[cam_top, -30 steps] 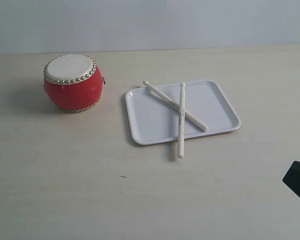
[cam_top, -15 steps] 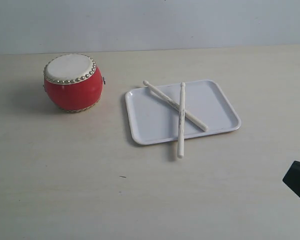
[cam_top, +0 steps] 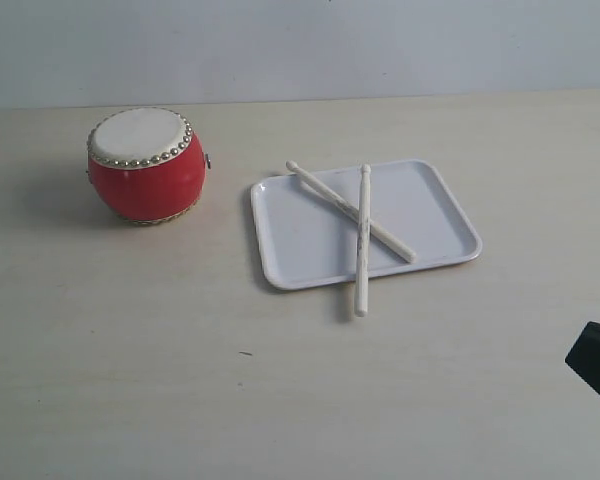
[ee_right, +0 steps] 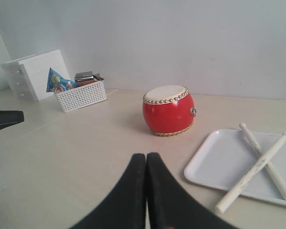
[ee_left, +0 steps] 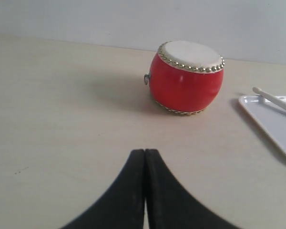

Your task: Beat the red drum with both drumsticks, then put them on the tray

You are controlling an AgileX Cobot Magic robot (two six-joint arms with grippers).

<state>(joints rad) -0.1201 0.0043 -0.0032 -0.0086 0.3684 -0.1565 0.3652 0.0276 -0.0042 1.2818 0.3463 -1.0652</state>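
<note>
The red drum [cam_top: 146,164] stands upright at the table's left, also in both wrist views [ee_left: 187,77] [ee_right: 168,110]. The white tray [cam_top: 300,240] lies right of it. Two drumsticks cross on the tray: one [cam_top: 351,211] lies diagonally inside, the other [cam_top: 362,240] pokes over the near rim onto the table. My left gripper [ee_left: 145,151] is shut and empty, well short of the drum; it is outside the exterior view. My right gripper [ee_right: 146,155] is shut and empty, back from the tray [ee_right: 224,160]; only a dark part of it [cam_top: 595,362] shows at the right edge.
A white mesh basket [ee_right: 82,94] with packets and a white drawer box [ee_right: 31,72] stand at the far end of the table in the right wrist view. A dark part of the other arm [ee_right: 5,118] shows at that view's edge. A pale wall backs the table.
</note>
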